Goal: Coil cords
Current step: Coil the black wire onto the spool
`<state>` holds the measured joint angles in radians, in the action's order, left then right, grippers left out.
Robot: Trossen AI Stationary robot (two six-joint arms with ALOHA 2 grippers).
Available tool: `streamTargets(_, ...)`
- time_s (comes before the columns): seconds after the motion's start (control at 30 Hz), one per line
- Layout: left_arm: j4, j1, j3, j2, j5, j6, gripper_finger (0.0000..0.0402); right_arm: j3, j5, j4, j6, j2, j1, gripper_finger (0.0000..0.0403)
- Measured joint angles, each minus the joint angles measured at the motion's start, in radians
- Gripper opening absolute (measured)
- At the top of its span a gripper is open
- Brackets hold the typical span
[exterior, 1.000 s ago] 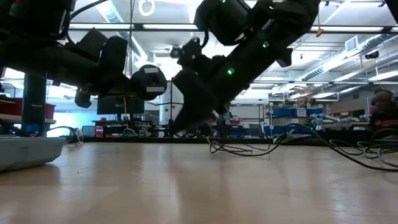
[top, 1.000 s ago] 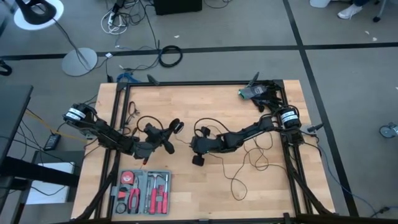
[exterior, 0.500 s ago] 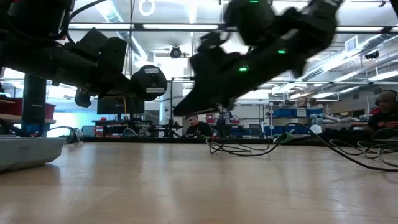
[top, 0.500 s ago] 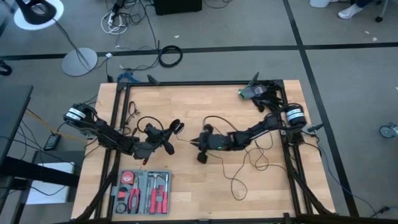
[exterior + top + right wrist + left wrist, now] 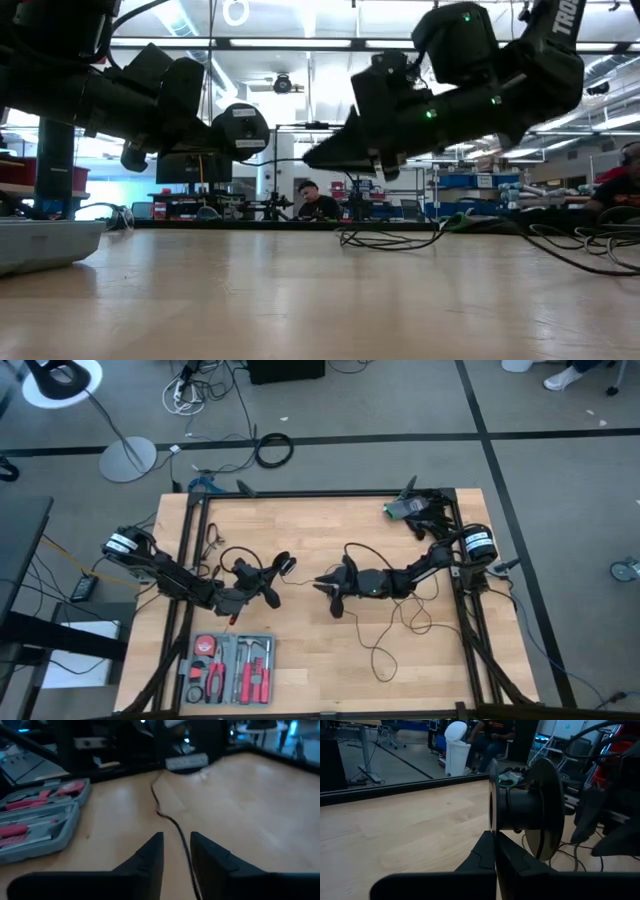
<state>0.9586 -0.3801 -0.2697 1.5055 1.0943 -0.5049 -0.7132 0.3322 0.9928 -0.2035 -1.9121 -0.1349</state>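
Note:
A round black puck (image 5: 530, 812) with two discs hangs above the table's left half, and my left gripper (image 5: 264, 584) is shut on it; in the low view the puck (image 5: 240, 130) is well clear of the wood. The thin black cord (image 5: 412, 616) lies in loose loops on the right half of the table. One strand (image 5: 176, 827) runs across the wood and in between the fingers of my right gripper (image 5: 176, 851). That gripper (image 5: 328, 588) stands open near the table's middle, pointing level at the puck. My left gripper pinches the thin rim of the puck's nearer disc (image 5: 493, 822) between its two fingers. The fingers come level from the table's left side. The puck is lifted clear of the table, its axle level. My right gripper has the cord strand (image 5: 186, 851) in the gap between its fingers; whether a finger touches it, I cannot tell.
A grey tool case (image 5: 232, 668) with red-handled tools lies open at the near left. A green and black device (image 5: 408, 509) sits at the far right corner. Black frame rails (image 5: 190, 550) border the table. A person (image 5: 312, 200) sits in the room beyond.
My right gripper has drawn back toward the table's right edge and tipped up from pointing down at the wood to pointing about level. My left gripper and the puck have kept still.

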Motion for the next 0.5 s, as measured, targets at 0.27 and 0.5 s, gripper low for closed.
streamTargets(0.27,-0.005,0.000,0.000,0.000,-0.011,0.001,0.0000,-0.086,-0.014,-0.126,0.091,-0.001,0.003,0.0121)
streamTargets(0.5,-0.006,0.000,0.000,0.000,-0.014,0.000,0.0000,-0.118,-0.031,-0.233,0.067,-0.002,0.011,0.0097)
